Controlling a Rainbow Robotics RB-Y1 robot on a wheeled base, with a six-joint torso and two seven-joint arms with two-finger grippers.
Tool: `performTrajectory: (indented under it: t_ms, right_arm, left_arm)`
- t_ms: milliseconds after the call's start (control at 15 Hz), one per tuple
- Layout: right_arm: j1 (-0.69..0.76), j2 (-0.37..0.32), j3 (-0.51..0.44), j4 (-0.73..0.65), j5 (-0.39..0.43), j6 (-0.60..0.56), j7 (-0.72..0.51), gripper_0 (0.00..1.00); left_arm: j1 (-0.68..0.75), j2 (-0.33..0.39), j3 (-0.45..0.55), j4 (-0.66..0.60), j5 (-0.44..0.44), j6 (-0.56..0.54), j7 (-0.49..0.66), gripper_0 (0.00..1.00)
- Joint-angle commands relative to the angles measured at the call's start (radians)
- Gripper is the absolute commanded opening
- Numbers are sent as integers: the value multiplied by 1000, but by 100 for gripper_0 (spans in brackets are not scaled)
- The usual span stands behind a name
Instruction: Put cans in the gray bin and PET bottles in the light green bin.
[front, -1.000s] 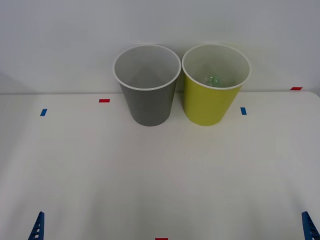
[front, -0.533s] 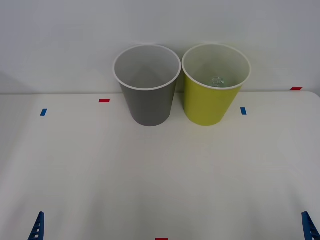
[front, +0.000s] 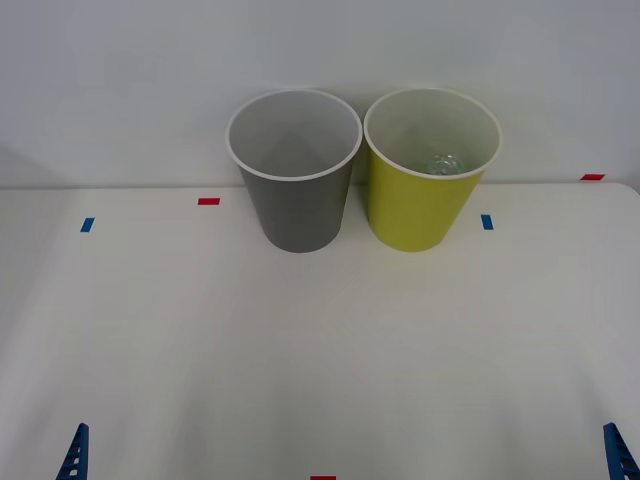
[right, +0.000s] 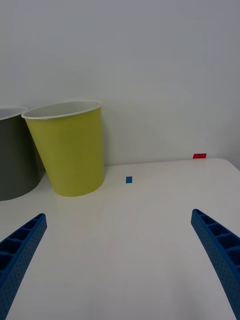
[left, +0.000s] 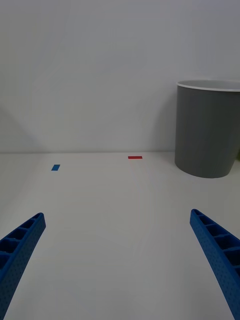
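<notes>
Bins stand touching at the counter's (front: 320, 350) far edge: gray bin (front: 295, 190) empty, light green bin (front: 425, 200) holding a clear item. Left pincer (left: 120, 265) and right pincer (right: 120, 265) sit spread and empty at the near edge, presumably parked.

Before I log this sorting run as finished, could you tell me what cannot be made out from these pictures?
- Item in the light green bin: in the front view the near wall hides all but a small clear, glinting part; its identity is unclear.
- Gray bin: its floor lies below the near rim in the front view.
- Both bins' insides: the wrist views look from the side.
- Left gripper and right gripper: jaws open, bodies cut off by the edges.
</notes>
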Motion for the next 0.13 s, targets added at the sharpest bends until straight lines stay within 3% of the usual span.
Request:
performTrajectory:
  t_ms: [67,133]
  right_arm:
    - [0,0,0,0,0,0,0,100]
    - [0,0,0,0,0,0,0,100]
  left_arm:
    - [0,0,0,0,0,0,0,100]
    - [0,0,0,0,0,0,0,100]
